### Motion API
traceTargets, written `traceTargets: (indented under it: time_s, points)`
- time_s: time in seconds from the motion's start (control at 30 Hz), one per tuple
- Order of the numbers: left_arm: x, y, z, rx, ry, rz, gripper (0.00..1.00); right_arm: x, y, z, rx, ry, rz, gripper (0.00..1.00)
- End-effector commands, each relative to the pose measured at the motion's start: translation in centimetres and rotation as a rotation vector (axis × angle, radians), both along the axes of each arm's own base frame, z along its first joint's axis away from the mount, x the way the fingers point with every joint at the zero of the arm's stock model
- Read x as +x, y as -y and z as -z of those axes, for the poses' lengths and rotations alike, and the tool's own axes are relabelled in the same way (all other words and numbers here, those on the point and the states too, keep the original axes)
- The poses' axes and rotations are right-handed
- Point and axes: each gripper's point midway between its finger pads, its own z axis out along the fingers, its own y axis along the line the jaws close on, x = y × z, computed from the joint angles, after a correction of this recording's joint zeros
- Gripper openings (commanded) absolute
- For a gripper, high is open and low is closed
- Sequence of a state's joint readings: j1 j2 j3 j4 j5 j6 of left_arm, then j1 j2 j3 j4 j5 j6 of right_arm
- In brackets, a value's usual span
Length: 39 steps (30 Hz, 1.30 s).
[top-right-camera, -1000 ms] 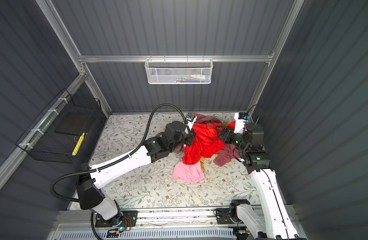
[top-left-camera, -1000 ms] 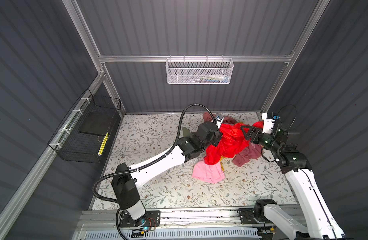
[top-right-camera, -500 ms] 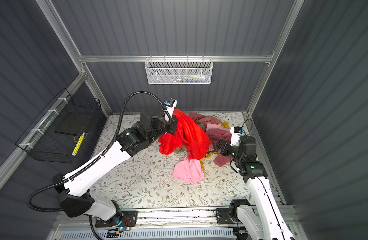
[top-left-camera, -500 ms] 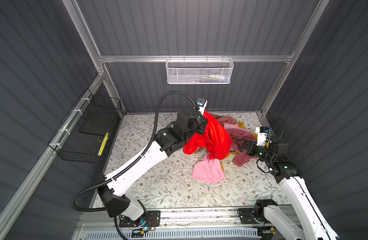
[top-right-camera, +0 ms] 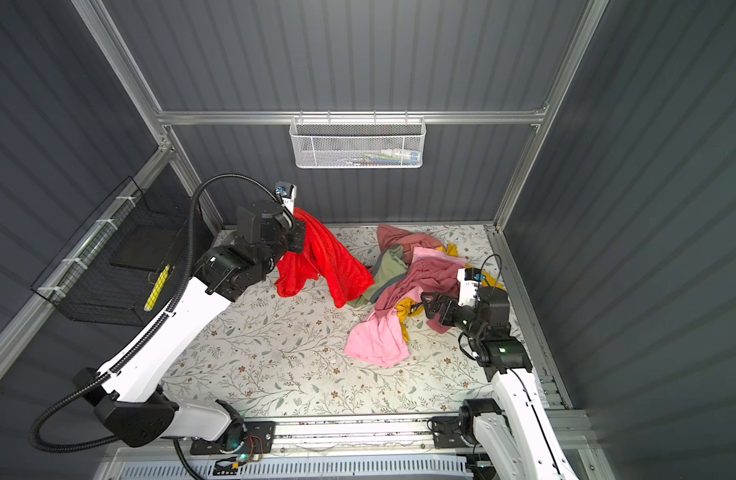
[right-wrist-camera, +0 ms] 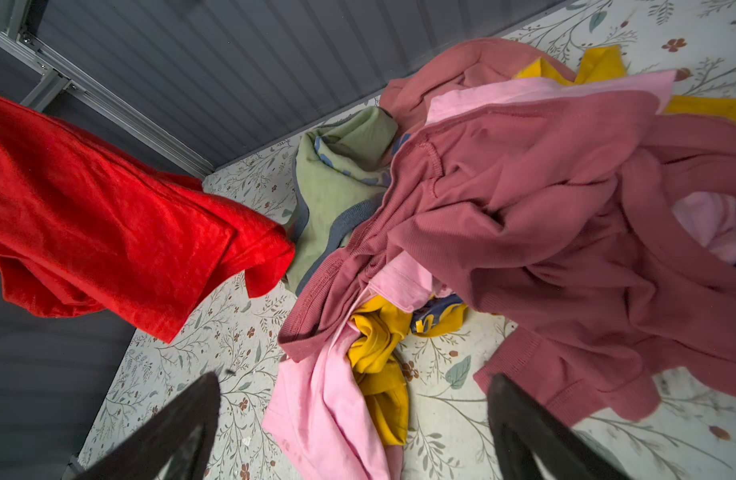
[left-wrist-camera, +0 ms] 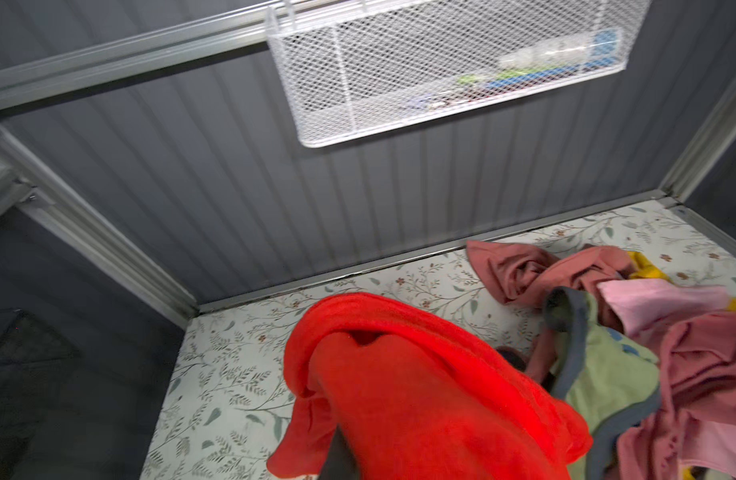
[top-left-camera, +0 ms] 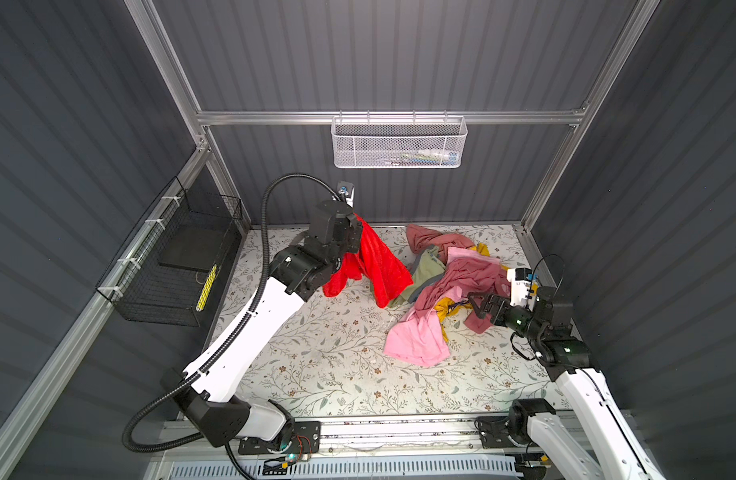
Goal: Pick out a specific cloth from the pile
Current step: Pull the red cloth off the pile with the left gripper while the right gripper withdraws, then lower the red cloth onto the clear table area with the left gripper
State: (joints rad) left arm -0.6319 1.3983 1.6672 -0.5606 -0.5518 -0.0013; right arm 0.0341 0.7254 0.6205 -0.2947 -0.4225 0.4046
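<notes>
The bright red cloth (top-left-camera: pixel 376 266) (top-right-camera: pixel 331 268) hangs in the air from my left gripper (top-left-camera: pixel 355 227) (top-right-camera: pixel 296 233), which is shut on its upper edge above the back left of the table. In the left wrist view the cloth (left-wrist-camera: pixel 420 395) drapes over the jaws and hides them. Its lower corner hangs beside the olive garment; I cannot tell whether they touch. The pile (top-left-camera: pixel 462 274) (top-right-camera: pixel 424 272) (right-wrist-camera: pixel 524 208) lies at the back right. My right gripper (top-left-camera: pixel 476 305) (top-right-camera: pixel 430 305) (right-wrist-camera: pixel 354 378) stands open and empty at the pile's front right edge.
A light pink cloth (top-left-camera: pixel 418 340) and a mustard piece (right-wrist-camera: pixel 379 345) spill from the pile's front. A white mesh basket (top-left-camera: pixel 399 143) hangs on the back wall and a black wire basket (top-left-camera: pixel 179 266) on the left wall. The floral table cover (top-left-camera: pixel 316 357) shows in front.
My left arm has lifted the red cloth up and to the left, off the pile. The right gripper has opened wide and moved down.
</notes>
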Motion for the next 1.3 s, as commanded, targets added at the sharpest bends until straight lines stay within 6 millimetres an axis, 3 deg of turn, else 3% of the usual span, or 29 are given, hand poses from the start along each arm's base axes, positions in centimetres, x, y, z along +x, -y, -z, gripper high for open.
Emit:
traceTargets:
  time_s: [0.0,0.2,0.4,0.77,1.03,1.13,1.27]
  points:
    - [-0.7,-3.7,-1.9,0.026,0.059,-0.088,0.0,-0.2,0.1,0.0,0.012,0.017,0.01,0.99]
    - [0.2,-7.9,0.0,0.124,0.02,-0.201,0.0,-0.6,0.2,0.4,0.012,0.01,0.015,0.99]
    - [0.4,-11.4,-0.1,0.206,0.006,-0.281,0.0,-0.7,0.4,0.5,0.002,0.012,0.025,0.99]
    - [-2.7,-12.5,-0.6,0.203,-0.047,-0.26,0.0,-0.6,0.1,0.6,0.026,0.005,0.014,0.99]
    - [-4.7,-14.5,-3.0,0.209,-0.046,-0.336,0.0,-0.4,0.1,0.7,0.027,-0.004,0.018,0.99]
    - [-4.4,-16.0,-2.2,0.291,-0.079,-0.436,0.0,-0.1,0.2,0.9,0.024,-0.011,0.02,0.99]
    - [-2.5,-15.9,0.1,0.409,-0.131,-0.46,0.0,0.2,0.2,1.0,0.022,-0.021,0.021,0.99]
